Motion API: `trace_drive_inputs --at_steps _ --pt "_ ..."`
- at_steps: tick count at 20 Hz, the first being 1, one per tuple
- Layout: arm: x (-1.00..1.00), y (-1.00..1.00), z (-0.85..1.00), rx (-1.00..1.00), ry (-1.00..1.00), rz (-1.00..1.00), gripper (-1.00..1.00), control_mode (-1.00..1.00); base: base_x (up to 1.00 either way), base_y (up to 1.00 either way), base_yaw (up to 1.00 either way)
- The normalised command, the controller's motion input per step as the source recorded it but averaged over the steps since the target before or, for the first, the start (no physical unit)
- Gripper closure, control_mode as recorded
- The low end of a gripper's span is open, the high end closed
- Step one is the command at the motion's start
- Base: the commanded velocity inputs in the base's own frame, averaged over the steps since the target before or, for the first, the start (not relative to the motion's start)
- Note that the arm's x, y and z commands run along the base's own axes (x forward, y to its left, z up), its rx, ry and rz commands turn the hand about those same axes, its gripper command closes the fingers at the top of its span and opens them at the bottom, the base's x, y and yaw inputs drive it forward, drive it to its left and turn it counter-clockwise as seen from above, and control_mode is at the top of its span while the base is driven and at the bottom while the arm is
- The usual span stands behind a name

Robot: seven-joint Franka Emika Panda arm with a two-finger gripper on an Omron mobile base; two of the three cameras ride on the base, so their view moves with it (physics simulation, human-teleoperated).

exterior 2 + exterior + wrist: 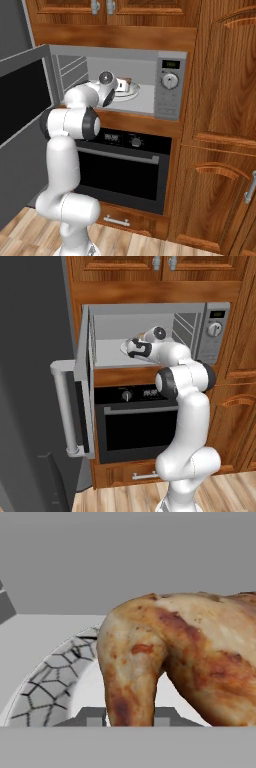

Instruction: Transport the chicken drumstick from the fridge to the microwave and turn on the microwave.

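The microwave (215,331) (170,85) stands open, its door (85,381) swung out to the left. My arm reaches into the cavity. In the hand view the golden-brown chicken drumstick (175,657) sits between my fingertips, just above a white plate (45,677) with a grey cracked-pattern rim. My gripper (129,718) is shut on the drumstick. From the right base view, the drumstick (125,81) shows as a small brown lump at the hand, over the plate (134,93) on the microwave floor. The fridge (30,381) is the dark grey wall at the left.
A black oven (135,426) (120,170) sits under the microwave. Wooden cabinets (220,125) flank it on the right and above. The open microwave door (20,100) juts out at the left, close to the fridge side.
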Motion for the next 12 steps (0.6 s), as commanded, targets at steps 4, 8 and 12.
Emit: trace_drive_inputs --at_steps 4,8,12 --pt "0.03 -0.03 -0.06 0.00 0.00 0.00 1.00 -1.00 0.00 0.00 0.00" --pt "0.08 -0.02 -0.06 0.00 0.00 0.00 1.00 -1.00 0.00 0.00 0.00" --pt "0.13 -0.01 -0.06 0.00 0.01 0.00 1.00 -1.00 0.00 0.00 0.00"
